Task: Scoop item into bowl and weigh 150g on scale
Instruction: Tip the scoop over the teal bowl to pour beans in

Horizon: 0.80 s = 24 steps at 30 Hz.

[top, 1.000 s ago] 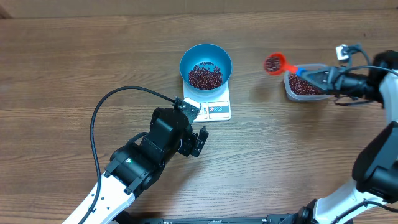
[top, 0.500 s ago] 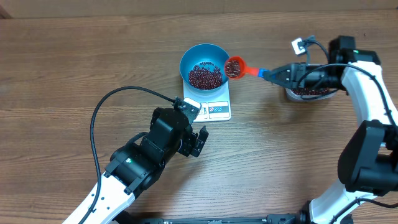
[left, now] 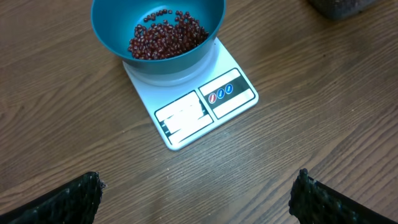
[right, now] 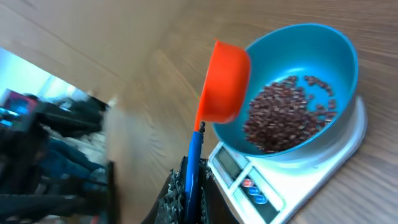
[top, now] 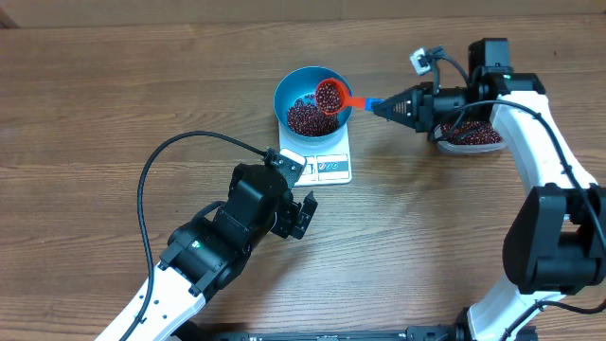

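Observation:
The blue bowl (top: 284,95) stands on the white scale (top: 327,166) and holds a heap of dark red beans, the item (top: 305,118). My right gripper (top: 391,105) is shut on the blue handle of a red scoop (top: 330,94). The scoop hangs over the bowl's right side with beans in it. In the right wrist view the scoop (right: 225,81) is tilted beside the bowl (right: 323,50). My left gripper (top: 301,213) sits open below the scale. In its own view its fingers (left: 81,199) stand wide apart before the scale (left: 193,109) and bowl (left: 109,31).
A clear plastic tub (top: 471,136) with more beans sits to the right, partly under my right arm. A black cable (top: 151,170) loops from the left arm across the wooden table (top: 95,95).
My right arm has carried the loaded scoop leftward from above the tub to over the bowl. The left arm has not moved.

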Motion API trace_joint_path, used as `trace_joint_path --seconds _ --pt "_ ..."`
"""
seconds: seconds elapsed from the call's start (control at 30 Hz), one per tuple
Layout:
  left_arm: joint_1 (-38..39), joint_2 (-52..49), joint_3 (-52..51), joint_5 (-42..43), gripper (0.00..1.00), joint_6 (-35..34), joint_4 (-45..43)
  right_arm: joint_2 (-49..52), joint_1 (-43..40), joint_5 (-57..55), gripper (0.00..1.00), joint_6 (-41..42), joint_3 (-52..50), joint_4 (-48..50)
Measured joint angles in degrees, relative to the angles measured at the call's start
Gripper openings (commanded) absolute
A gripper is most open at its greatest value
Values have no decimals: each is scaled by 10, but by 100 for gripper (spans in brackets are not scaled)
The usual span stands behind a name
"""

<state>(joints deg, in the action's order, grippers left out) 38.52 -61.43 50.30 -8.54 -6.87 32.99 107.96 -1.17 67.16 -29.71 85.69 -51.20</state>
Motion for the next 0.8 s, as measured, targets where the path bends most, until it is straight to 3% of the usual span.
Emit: trace_joint_path --seconds 0.4,0.8 --pt "0 0 0 0 100 0 0 0 39 -118 4 -3 0 95" --pt "0 0 0 0 100 0 0 0 40 -150 4 -111 0 139"
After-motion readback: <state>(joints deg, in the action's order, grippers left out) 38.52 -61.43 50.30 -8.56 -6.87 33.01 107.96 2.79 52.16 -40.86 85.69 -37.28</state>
